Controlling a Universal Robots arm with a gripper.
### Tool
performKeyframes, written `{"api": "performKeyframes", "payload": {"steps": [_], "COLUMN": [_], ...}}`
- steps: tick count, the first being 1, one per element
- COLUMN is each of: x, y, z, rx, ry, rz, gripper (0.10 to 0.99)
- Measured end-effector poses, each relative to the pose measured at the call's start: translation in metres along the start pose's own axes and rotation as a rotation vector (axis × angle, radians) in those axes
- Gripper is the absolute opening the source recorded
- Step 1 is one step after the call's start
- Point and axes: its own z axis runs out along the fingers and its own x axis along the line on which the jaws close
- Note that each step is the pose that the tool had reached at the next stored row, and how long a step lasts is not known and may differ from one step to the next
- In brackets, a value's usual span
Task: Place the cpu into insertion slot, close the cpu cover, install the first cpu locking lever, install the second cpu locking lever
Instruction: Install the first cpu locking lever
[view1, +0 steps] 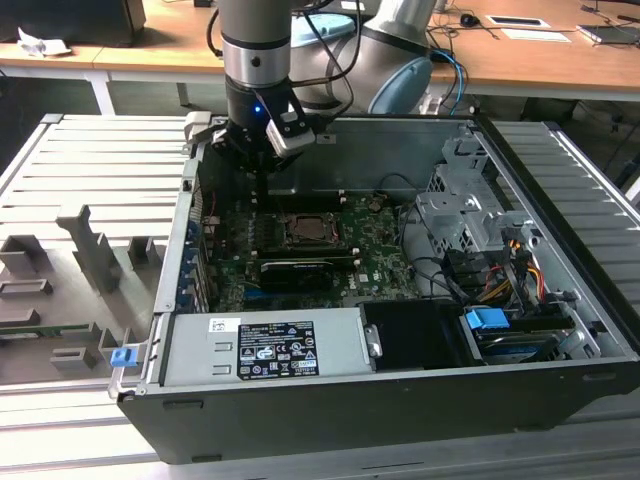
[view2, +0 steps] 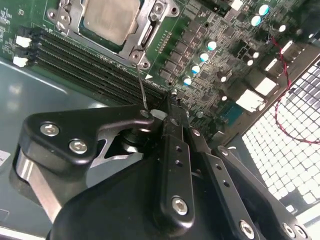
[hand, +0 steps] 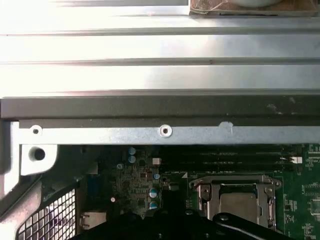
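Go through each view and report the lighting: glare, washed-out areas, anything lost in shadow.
First wrist view: the metal table top is blown out to near white toward the top; the motherboard below sits in dim shadow. Second wrist view: the vent grille glows overexposed, and the cpu catches a soft sheen. Exterior view: even lighting, though the gripper is dark against the case interior.

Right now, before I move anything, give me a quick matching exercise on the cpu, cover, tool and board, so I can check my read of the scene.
Things:
1. cpu
2. cover
3. tool
4. board

Descriptions:
A. green
B. black, above the board
C. pale silver, square face up
D. metal frame lying round the cpu

Pairs: 1-C, 2-D, 3-B, 4-A
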Motion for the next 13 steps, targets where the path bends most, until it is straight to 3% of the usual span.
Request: {"api": "performKeyframes", "payload": {"steps": [8,12,13], "x": [-0.0045,-0.0143,-0.0227], "y": [0.0001,0.0001,0.0003], "z": [0.0004,0.0005,0.0007], "rx": [0.001,0.003,0.004], "ry": [-0.0001,-0.0001,0.0004], "rz": [0.000,0.000,0.000], "gripper": [0.106,0.106,0.106]}}
